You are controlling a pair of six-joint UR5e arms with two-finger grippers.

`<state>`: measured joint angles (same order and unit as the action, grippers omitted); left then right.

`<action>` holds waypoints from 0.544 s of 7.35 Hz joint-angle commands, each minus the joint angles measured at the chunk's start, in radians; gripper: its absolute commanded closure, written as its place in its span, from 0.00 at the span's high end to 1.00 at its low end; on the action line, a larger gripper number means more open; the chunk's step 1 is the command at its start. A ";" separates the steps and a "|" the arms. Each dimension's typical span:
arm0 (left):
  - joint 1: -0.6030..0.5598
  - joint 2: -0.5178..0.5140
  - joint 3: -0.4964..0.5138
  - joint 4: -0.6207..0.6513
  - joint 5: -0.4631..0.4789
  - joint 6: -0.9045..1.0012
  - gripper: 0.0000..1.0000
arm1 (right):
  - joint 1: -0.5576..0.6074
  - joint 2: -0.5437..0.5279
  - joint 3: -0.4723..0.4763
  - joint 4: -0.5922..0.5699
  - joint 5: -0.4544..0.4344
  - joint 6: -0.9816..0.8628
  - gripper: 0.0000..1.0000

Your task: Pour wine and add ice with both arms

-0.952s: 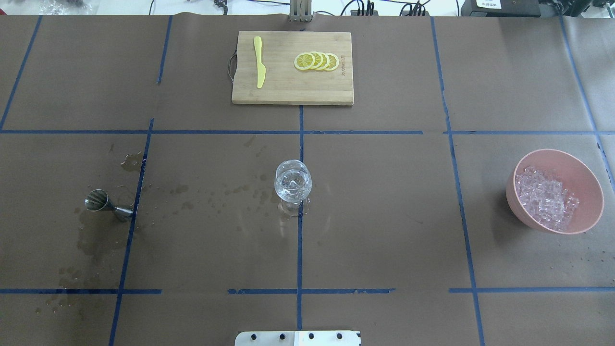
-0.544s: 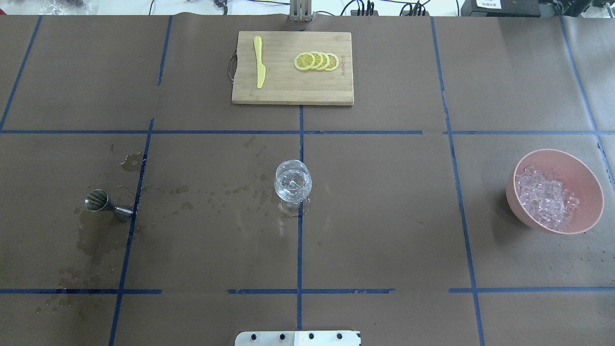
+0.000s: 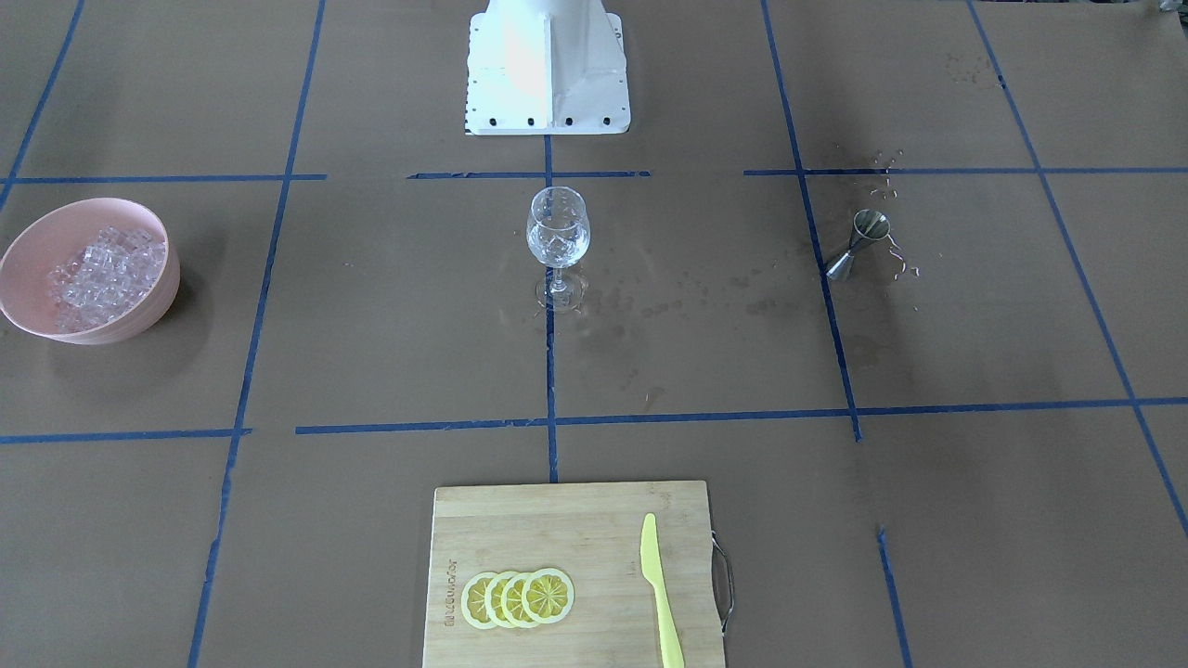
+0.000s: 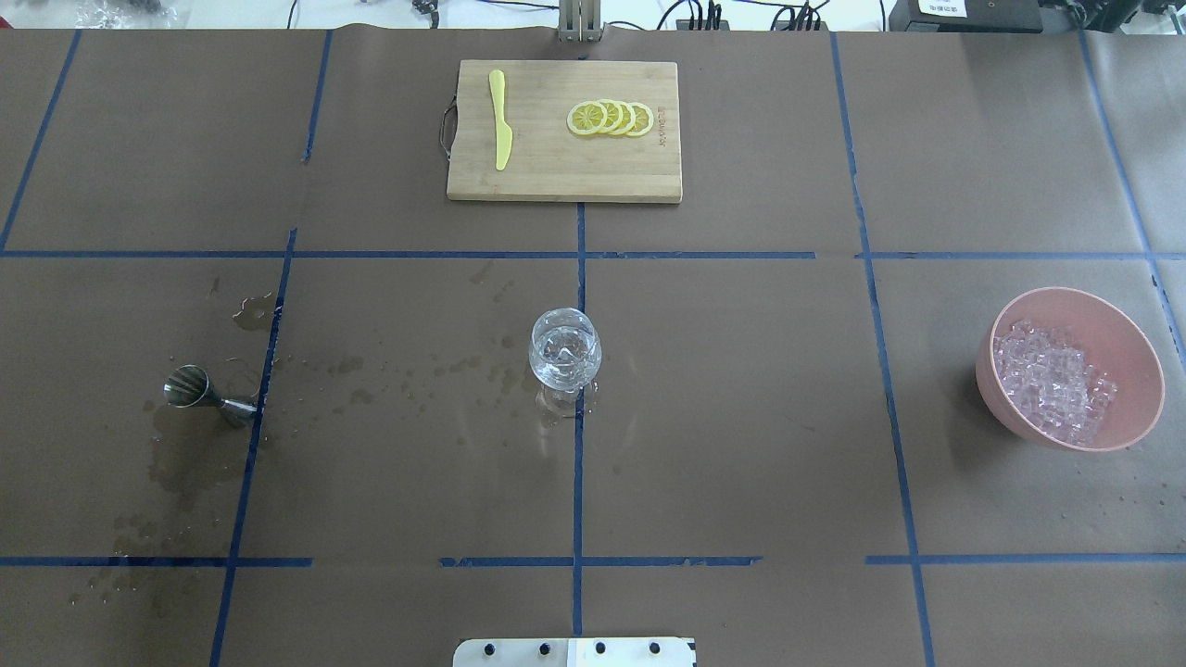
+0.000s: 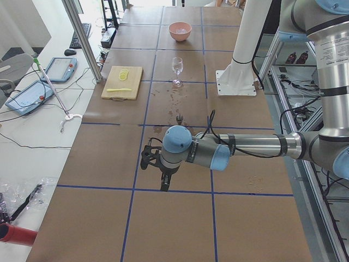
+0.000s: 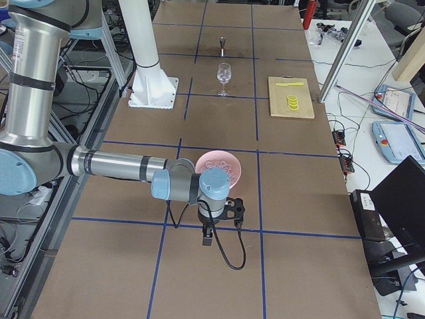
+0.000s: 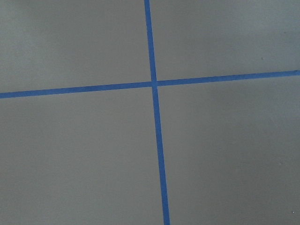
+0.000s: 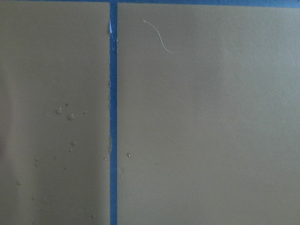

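Note:
A clear cut-pattern stemmed glass (image 4: 565, 357) (image 3: 558, 232) stands upright at the table's middle. I cannot tell whether it holds wine. The ice (image 4: 1052, 389) (image 3: 97, 278) is heaped in a pink bowl (image 4: 1135, 371) at the right. A steel jigger (image 4: 199, 391) (image 3: 858, 243) stands at the left among wet spots. Both arms hang low over bare table beyond its ends. The left gripper (image 5: 164, 184) shows only in the exterior left view and the right gripper (image 6: 207, 238), beside the bowl, mainly in the exterior right view. I cannot tell whether either is open or shut.
A bamboo cutting board (image 4: 563, 176) lies at the far middle with a yellow knife (image 4: 500, 120) and several lemon slices (image 4: 610, 118) on it. The white pedestal (image 3: 548, 83) stands at the robot's edge. Both wrist views show only brown paper with blue tape lines.

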<state>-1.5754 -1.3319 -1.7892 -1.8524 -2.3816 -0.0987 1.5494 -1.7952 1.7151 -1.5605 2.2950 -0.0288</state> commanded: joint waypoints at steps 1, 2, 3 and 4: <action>0.000 -0.001 -0.001 -0.001 -0.001 0.002 1.00 | 0.000 0.008 0.014 0.002 0.012 0.013 1.00; 0.000 -0.001 -0.004 0.001 -0.001 0.001 1.00 | 0.000 0.005 0.041 -0.001 0.017 0.015 1.00; 0.000 -0.001 -0.004 0.001 -0.001 0.002 1.00 | 0.000 0.005 0.046 -0.001 0.018 0.013 1.00; 0.000 -0.001 -0.004 -0.001 -0.001 0.002 1.00 | 0.000 0.005 0.046 -0.001 0.018 0.012 1.00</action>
<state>-1.5754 -1.3330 -1.7926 -1.8520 -2.3822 -0.0971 1.5493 -1.7902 1.7555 -1.5612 2.3117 -0.0159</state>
